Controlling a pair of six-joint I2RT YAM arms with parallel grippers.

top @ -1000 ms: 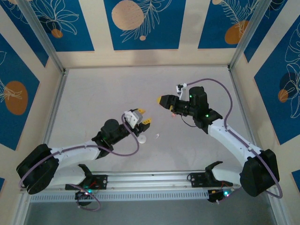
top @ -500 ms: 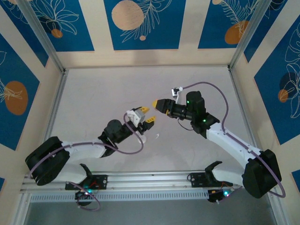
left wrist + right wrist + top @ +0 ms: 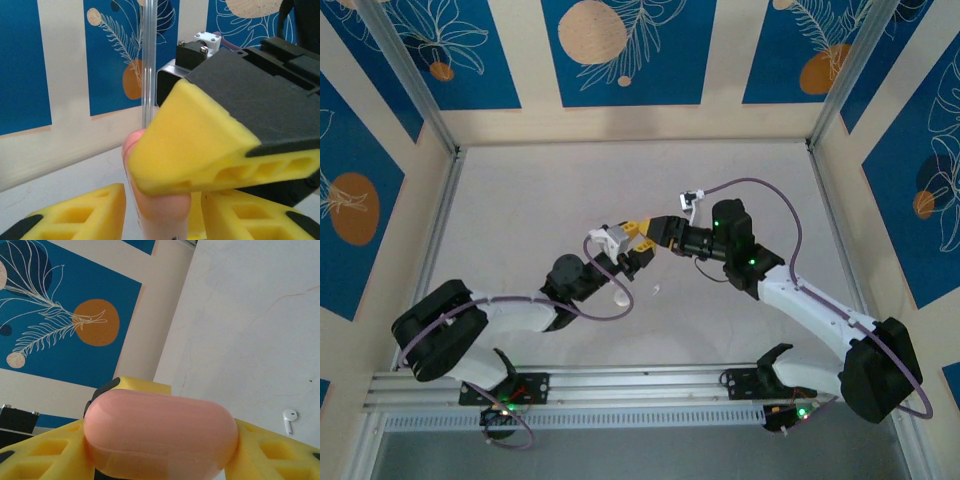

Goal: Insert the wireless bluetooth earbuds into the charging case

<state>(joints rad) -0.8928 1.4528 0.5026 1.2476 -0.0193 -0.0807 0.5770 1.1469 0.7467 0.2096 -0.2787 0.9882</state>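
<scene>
Right wrist view: right gripper clamps the pink charging case; whether left gripper grips it is unclear, so early release could drop it

From above, my left arm reaches in from 7 o'clock and my right arm from 5 o'clock. Both elbows are bent, and the left gripper and right gripper meet nose to nose near the centre, the left aimed at 2 o'clock and the right at 9. The right jaws are clamped on the pink charging case, and the left fingers flank that same case (whether they actually press it, I can't tell).
</scene>
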